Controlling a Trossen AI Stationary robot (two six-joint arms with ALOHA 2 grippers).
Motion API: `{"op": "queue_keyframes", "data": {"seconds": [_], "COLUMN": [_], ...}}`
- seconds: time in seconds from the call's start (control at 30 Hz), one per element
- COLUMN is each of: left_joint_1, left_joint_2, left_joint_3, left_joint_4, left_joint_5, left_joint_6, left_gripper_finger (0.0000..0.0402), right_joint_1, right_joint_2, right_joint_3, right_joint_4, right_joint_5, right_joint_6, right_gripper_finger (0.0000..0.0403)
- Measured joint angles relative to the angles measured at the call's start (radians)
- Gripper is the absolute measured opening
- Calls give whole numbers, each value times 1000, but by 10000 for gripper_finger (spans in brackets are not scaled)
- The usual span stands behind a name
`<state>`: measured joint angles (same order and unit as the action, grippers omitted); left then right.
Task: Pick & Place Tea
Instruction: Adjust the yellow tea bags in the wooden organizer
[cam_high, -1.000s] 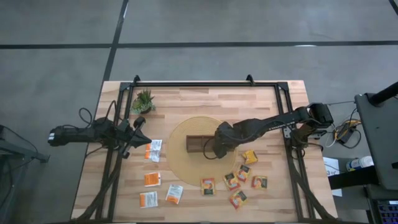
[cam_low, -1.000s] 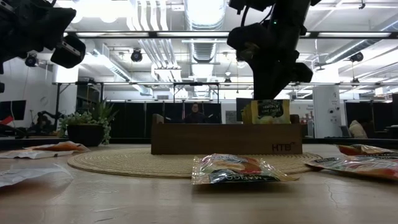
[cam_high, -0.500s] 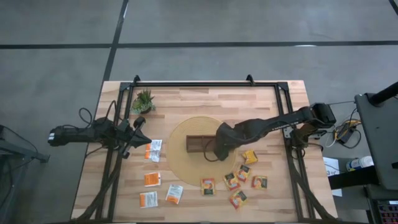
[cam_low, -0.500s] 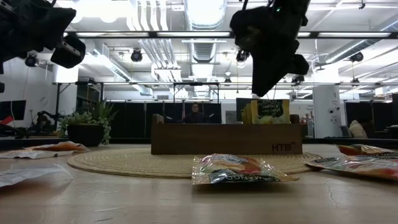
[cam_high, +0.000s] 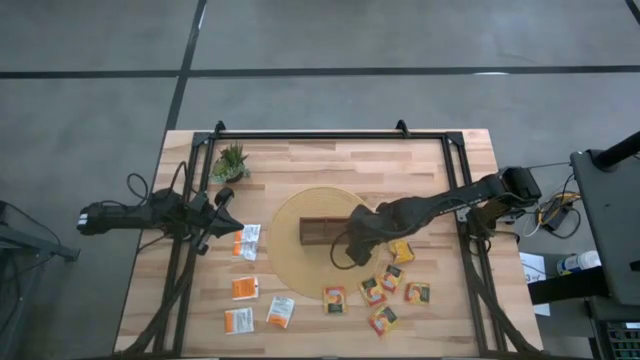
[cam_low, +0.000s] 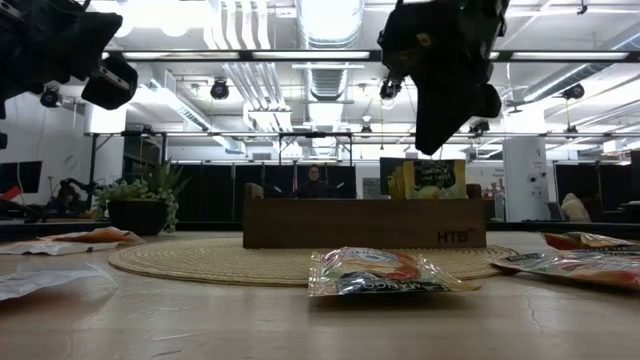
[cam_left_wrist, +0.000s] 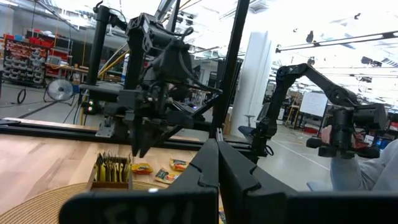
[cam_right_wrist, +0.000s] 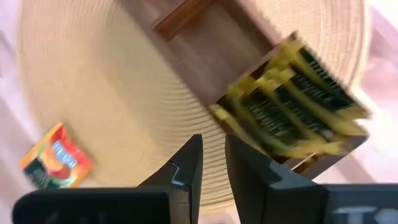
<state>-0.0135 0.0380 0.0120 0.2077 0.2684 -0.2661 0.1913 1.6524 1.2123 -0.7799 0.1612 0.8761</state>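
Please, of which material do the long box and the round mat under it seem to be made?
The long box looks like dark brown wood with a smooth, matte finish; dark letters are printed on its side. The round mat seems to be woven straw or a similar plant fibre: it is pale tan, with fine concentric ridges visible in the right wrist view.

Setting was a robotics lab or workshop hall, not a home. The high view showed a wooden bench (cam_high: 330, 160) boxed in by a black metal frame (cam_high: 310, 134) on a bare grey concrete floor (cam_high: 400, 40) marked with dark lines. The low view looked into a large open room with exposed ceiling ducts (cam_low: 325, 30), pipes and strip lighting (cam_low: 300, 55); a person (cam_low: 314, 181) sat far back. The left wrist view showed further robot arms (cam_left_wrist: 323, 112) on stands, a floor fan (cam_left_wrist: 60, 90) and stocked shelving (cam_left_wrist: 28, 53) behind.
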Motion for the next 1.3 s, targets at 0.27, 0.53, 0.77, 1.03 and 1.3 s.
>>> {"op": "queue_keyframes", "data": {"seconds": [0.27,0.53,0.77,1.03,1.3], "left_joint_1": [0,0,0,0,0], "left_joint_2": [0,0,0,0,0], "left_joint_3": [0,0,0,0,0], "left_joint_4": [0,0,0,0,0], "left_joint_5": [0,0,0,0,0], "left_joint_6": [0,0,0,0,0], "left_gripper_finger": [0,0,0,0,0], "right_joint_1": [-51,-117,-120,-108,-98], "right_joint_2": [1,2,2,0,-38], "right_joint_3": [-50,-63,-56,-56,-37], "right_joint_4": [-41,-60,-59,-58,-55], "right_joint_5": [-4,-2,19,-17,-7], "right_joint_6": [3,-6,-15,-13,-16], "right_gripper_finger": [68,68,68,68,68]}}
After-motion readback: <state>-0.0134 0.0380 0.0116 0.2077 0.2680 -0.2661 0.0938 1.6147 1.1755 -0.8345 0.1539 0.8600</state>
